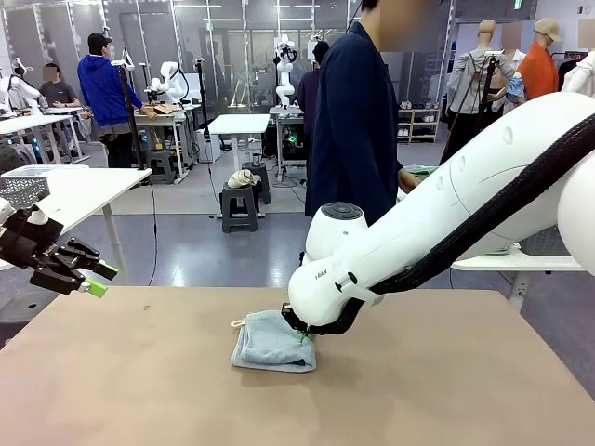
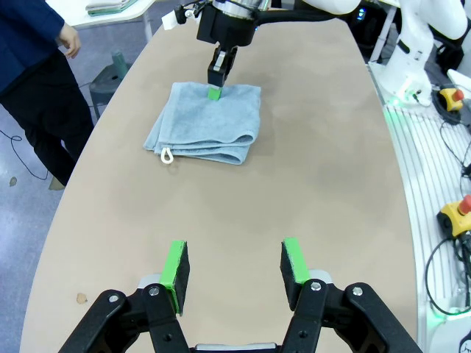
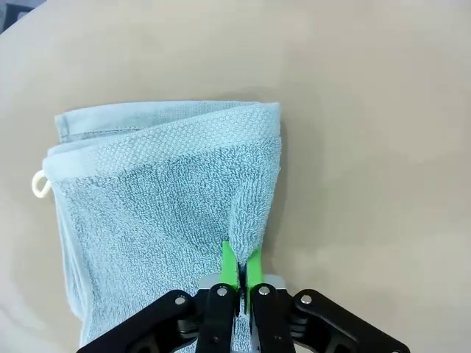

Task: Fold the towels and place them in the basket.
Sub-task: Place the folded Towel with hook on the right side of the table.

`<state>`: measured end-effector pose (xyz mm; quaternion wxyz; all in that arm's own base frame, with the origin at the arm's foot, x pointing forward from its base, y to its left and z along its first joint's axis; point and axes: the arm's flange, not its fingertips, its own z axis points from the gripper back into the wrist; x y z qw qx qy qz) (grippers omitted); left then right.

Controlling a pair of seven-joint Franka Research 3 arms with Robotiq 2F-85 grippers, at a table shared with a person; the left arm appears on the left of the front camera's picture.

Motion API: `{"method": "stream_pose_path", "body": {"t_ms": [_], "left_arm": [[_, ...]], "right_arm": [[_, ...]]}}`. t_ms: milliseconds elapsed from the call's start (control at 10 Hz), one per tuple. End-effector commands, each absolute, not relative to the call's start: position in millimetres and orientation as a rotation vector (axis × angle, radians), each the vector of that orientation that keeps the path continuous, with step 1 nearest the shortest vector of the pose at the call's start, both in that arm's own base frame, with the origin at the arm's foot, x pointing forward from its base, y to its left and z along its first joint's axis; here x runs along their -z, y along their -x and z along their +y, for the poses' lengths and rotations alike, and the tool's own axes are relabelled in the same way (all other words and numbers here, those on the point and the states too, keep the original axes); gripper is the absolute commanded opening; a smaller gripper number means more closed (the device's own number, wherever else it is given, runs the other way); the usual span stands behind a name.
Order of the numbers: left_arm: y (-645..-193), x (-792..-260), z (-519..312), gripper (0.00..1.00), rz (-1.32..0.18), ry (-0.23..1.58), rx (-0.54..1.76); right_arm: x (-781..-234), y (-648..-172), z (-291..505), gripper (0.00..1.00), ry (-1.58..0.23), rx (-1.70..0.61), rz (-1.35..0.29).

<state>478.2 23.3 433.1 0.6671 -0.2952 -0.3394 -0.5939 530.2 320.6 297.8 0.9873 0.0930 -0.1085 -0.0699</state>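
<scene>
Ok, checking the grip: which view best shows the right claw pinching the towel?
Right wrist view: right claw shut on a ridge of the towel, close up. Left wrist view shows it far off; front view, mostly behind the arm.

- Tan table [image 1: 139,372]: straight-edged top, near foreground; small dark mark [image 2: 81,298] toward its far left.
- Person in dark navy jacket [image 1: 353,130]: standing at the far side.
- Black stool [image 1: 239,212]: far, mid-floor; beige cloth bundle [image 1: 244,178] on top.
- White table [image 1: 93,186]: left; pale grey lattice basket [image 1: 23,190] on it.
- Yellow box with red button [image 2: 450,99]: near side, off the table.
</scene>
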Motion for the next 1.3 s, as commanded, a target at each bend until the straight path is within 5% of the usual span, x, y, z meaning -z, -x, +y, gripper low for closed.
{"method": "stream_pose_path", "body": {"t_ms": [0, 600, 1200], "left_arm": [[-478, -434, 23, 0.65, -0.77, 0.668, 1.341], [-478, -434, 23, 0.65, -0.77, 0.668, 1.341], [-478, -434, 23, 0.65, -0.77, 0.668, 1.341]], "right_arm": [[-298, -530, 321, 0.0, -0.188, 0.138, -0.221], [-300, -533, 312, 0.05, -0.148, 0.121, -0.293], [-293, -577, 165, 0.05, -0.169, 0.132, -0.287]]}}
